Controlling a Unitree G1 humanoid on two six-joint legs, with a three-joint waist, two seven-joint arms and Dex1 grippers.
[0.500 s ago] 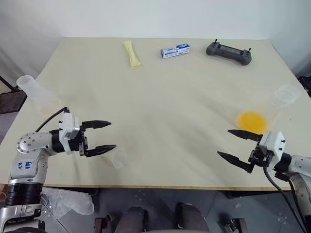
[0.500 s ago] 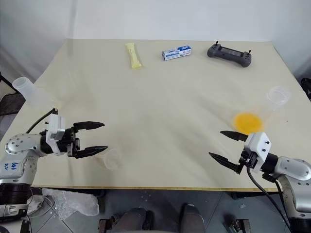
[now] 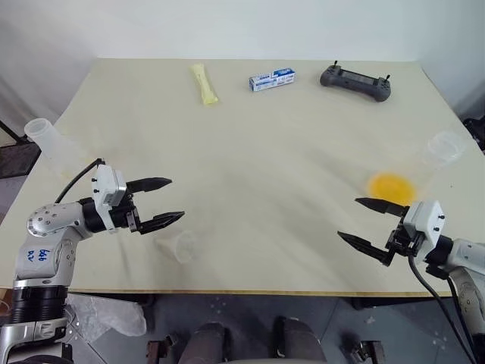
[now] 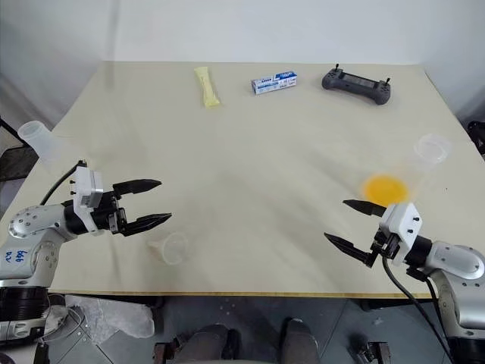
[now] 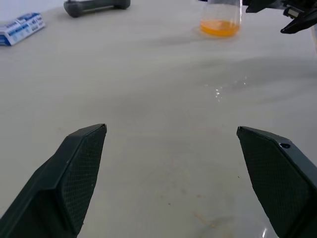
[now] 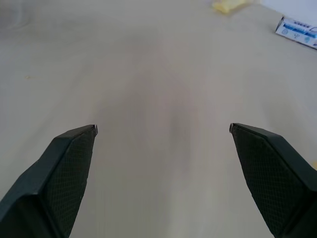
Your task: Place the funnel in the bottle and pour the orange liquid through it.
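funnel (image 3: 179, 246) lay just near-right of l gripper (image 3: 162, 201), spread, empty; r gripper (image 3: 365, 222) spread too, near-left of orange liquid (image 3: 392, 186).

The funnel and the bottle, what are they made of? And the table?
The funnel looks like thin clear plastic: the table shows through it, with only a faint rim. The bottle seems clear plastic too, see-through with a whitish neck; glass can't be ruled out. The table looks like pale wood or laminate, matte, with faint grain.
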